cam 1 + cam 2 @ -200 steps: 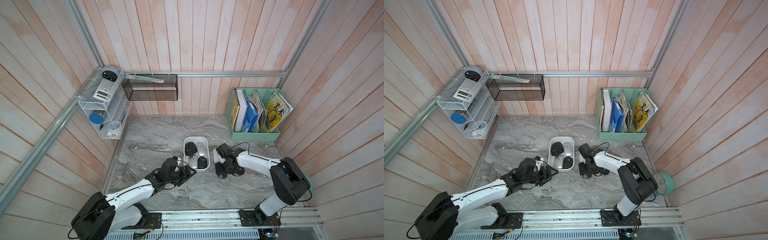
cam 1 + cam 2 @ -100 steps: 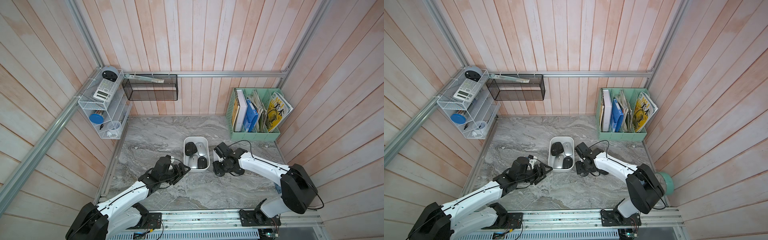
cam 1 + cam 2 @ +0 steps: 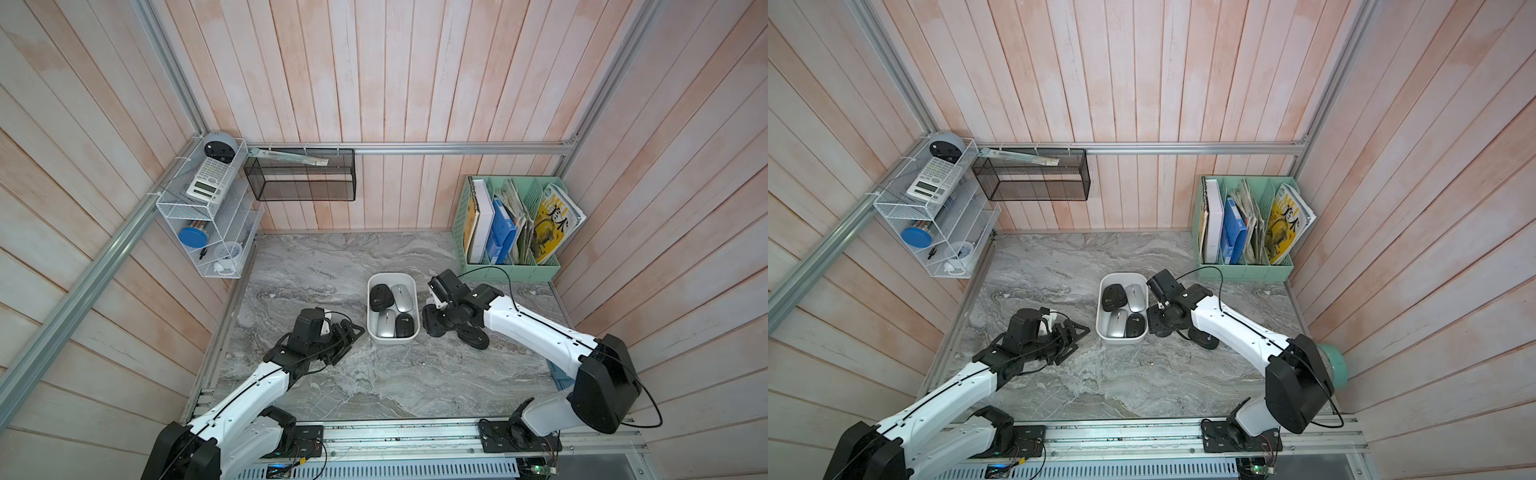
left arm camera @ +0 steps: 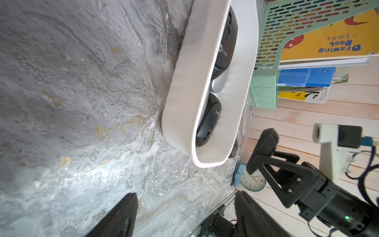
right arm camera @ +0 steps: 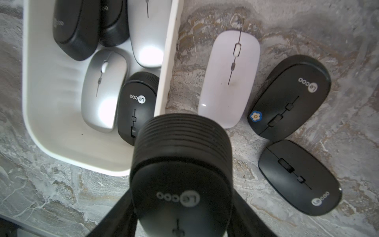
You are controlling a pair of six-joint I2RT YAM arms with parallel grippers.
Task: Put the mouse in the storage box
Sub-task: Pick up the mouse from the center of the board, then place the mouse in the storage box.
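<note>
The carry is the step in hand. The right hand [image 5: 182,217] is clamped on a black mouse [image 5: 180,160] and holds it clear of the counter [image 5: 266,30]. It is at the front corner of the box [image 5: 170,61], on the side facing the counter's right edge. In the right wrist view the mouse overlaps the box wall, so I judge it not yet fully above the inside.

The box sits mid-counter and holds five mice [image 3: 386,323], three black and two silver. Three more lie on the counter just beside it toward the right edge: a white mouse [image 5: 229,78] and two black ones [image 5: 289,96] [image 5: 297,178]. The left hand [image 4: 184,207] hangs near the box's other side, jaws apart and empty.

The next move, as I read it, is to shift the mouse over the wall to the bare floor [image 5: 51,115], lower it, then let go. That free patch is narrow, so the mouse may land on a neighbour or catch the rim.
</note>
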